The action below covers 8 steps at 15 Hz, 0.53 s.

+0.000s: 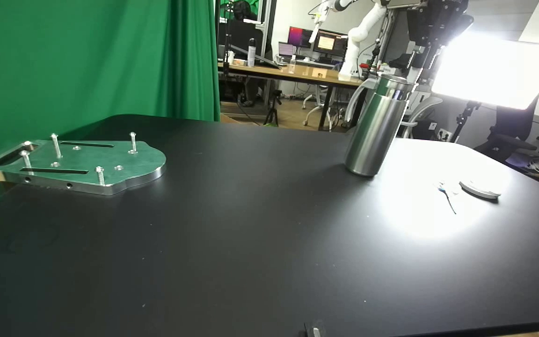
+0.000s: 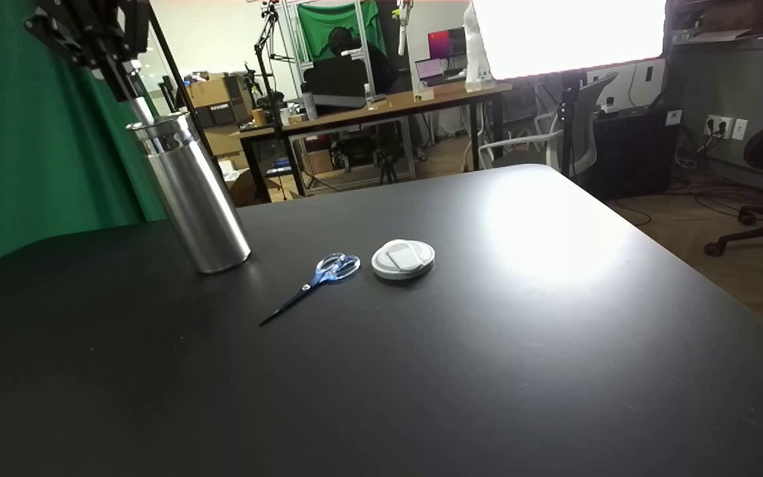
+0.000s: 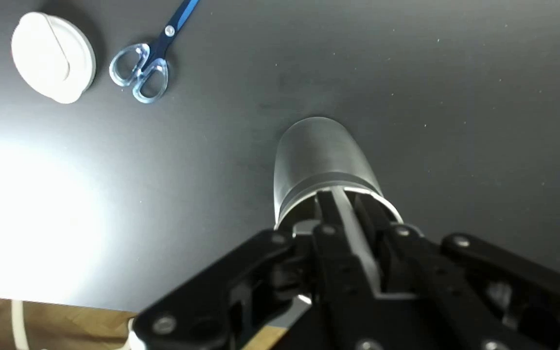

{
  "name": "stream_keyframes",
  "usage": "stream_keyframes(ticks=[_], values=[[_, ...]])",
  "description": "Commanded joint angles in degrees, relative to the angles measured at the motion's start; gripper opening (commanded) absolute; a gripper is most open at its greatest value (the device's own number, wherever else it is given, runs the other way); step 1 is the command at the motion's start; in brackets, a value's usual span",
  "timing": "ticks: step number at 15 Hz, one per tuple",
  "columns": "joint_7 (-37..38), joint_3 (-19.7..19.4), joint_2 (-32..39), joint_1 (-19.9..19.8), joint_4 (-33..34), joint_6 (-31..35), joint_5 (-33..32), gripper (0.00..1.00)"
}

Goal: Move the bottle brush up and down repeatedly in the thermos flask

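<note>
The thermos flask (image 1: 376, 128), a shiny silver cylinder, rests on its base on the black table. It shows in both exterior views (image 2: 196, 205) and in the wrist view (image 3: 320, 150). It looks leaning in both exterior views; I cannot tell whether that is tilt or camera angle. My gripper (image 3: 348, 199) is directly over the flask's open mouth, fingers pointing down, shut on the bottle brush (image 3: 358, 238). The pale handle runs between the fingers and enters the mouth in an exterior view (image 2: 142, 111). The brush's lower part is hidden inside the flask.
Blue-handled scissors (image 2: 308, 286) and a white round lid (image 2: 403, 260) lie near the flask. A green-looking metal plate with upright pegs (image 1: 87, 161) sits at the table's left edge in the exterior views. A bright light panel (image 1: 498, 70) stands behind the table, and a green curtain (image 1: 87, 61) hangs beside it.
</note>
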Motion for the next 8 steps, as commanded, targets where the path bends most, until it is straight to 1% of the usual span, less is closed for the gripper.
stream_keyframes(ticks=[1,4,8], values=[[1.2,0.3,2.9,-0.7,3.6,-1.9,-1.1,0.04],[0.9,0.2,3.1,-0.8,4.8,-2.6,-0.7,0.04],[-0.4,-0.1,-0.6,-1.3,5.4,-3.7,0.8,0.04]])
